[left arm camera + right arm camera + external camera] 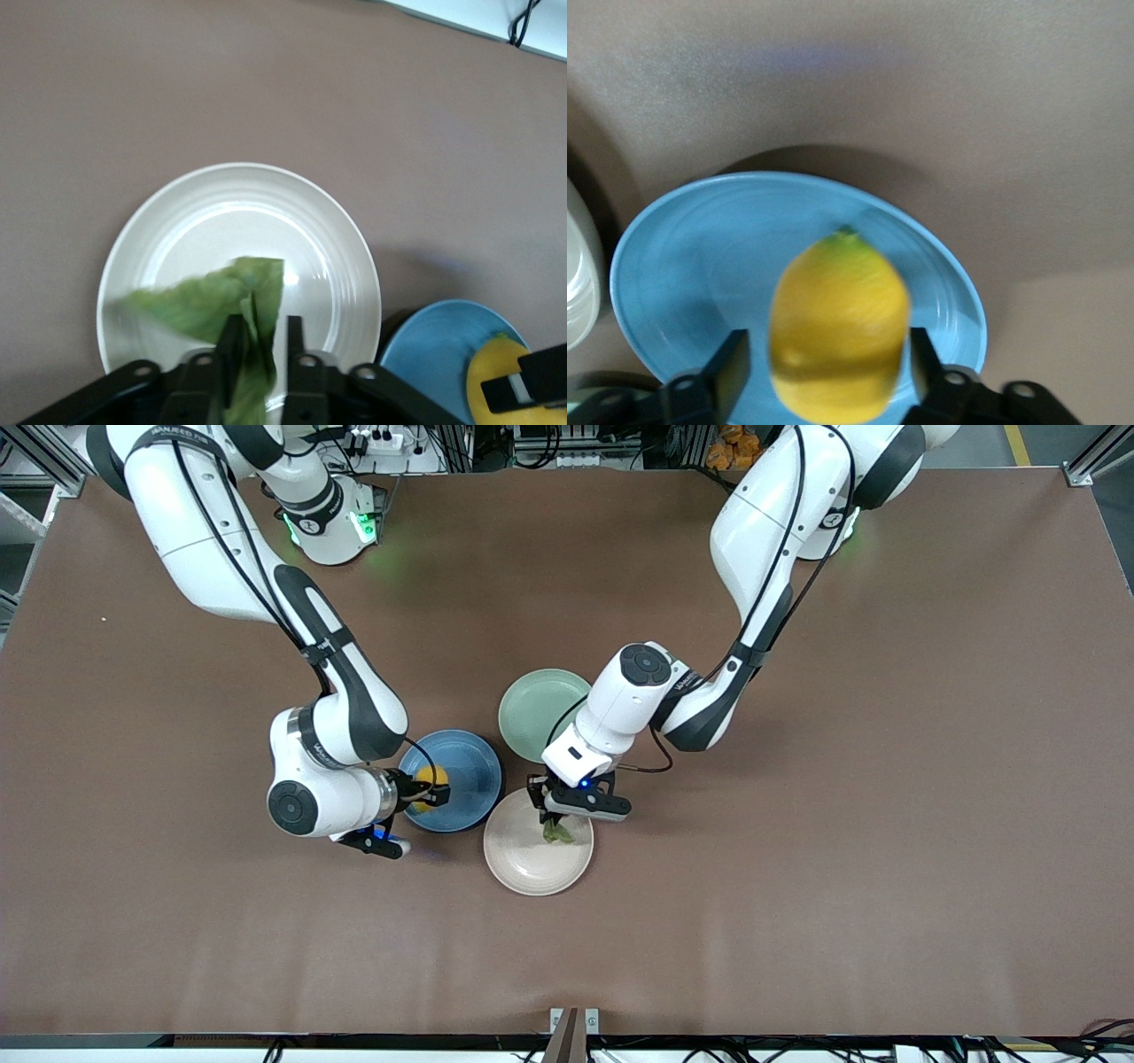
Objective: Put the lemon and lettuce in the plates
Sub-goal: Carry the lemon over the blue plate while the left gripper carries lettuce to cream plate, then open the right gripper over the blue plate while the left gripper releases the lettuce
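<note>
The lemon (840, 326) sits loose between the opening fingers of the right pincer (429, 787), resting on the blue plate (469, 771). The lettuce (232, 305) dangles from the left pincer (556, 821), whose jaws are opening, over the beige plate (532, 861), which lies just beside the blue plate on the brown bench (842, 824). A mint-green plate (532, 707) lies near the blue plate.

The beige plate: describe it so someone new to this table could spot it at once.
Three plates cluster mid-table. The beige plate is the one nearest the front camera, beside the blue plate and nearer than the mint-green plate. Only it is cream-coloured, and the left gripper hangs over it with jaws opening to release the lettuce.
</note>
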Controlling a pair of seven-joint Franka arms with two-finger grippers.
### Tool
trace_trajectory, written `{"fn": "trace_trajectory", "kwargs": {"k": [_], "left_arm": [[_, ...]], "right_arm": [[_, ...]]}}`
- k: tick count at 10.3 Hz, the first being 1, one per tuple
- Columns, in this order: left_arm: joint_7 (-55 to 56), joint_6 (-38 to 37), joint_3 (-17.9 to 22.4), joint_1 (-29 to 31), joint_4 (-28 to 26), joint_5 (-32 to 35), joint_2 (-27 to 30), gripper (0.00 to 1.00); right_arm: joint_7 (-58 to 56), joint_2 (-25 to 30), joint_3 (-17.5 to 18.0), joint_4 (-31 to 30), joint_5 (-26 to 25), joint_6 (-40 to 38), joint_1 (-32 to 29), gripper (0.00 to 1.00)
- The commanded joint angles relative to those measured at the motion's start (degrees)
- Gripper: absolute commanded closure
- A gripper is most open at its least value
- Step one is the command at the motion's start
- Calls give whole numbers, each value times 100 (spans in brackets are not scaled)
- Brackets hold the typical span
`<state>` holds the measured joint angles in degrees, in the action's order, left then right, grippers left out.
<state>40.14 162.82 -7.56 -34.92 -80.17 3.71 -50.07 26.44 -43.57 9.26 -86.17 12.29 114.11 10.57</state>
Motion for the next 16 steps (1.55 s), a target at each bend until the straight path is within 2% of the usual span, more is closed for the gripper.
{"fn": "trace_trajectory", "kwargs": {"k": [1, 2, 3, 5, 6, 7, 9, 11, 14, 16], "left_arm": [[74, -433, 106, -6, 63, 358, 242, 0], [13, -939, 106, 29, 72, 376, 513, 0], [-14, -1545, 88, 55, 72, 368, 811, 0], [-50, -2539, 62, 274, -94, 359, 1645, 0], [-67, -3345, 62, 397, -86, 350, 2076, 0], [-137, -4136, 62, 564, -95, 350, 2532, 0], [-495, -5692, 53, 854, -86, 306, 3385, 0], [-1294, -6811, 35, 1328, -69, 271, 4011, 0], [-1500, -7684, 62, 1882, -95, 104, 4592, 0], [-1622, -7782, 18, 2346, -191, -18, 4760, 0]], "right_arm": [[54, 24, 23, 231, 36, -37, 24, 0], [37, 138, 32, 389, 27, -203, -55, 0], [11, 269, -3, 547, 19, -718, -160, 0], [-252, 393, 58, 1371, 36, -2184, -704, 0], [-314, 533, 58, 1775, 27, -2800, -958, 0], [-471, 813, 49, 1858, 19, -3085, -1230, 0], [-1556, 1533, -3, 1797, -16, -3384, -1819, 0], [-2324, 2096, -388, 1701, -139, -3702, -1910, 0], [-2433, 3159, -408, 894, -657, -3554, -1901, 0], [-2442, 3661, -390, 664, -798, -3579, -1884, 0]]}}
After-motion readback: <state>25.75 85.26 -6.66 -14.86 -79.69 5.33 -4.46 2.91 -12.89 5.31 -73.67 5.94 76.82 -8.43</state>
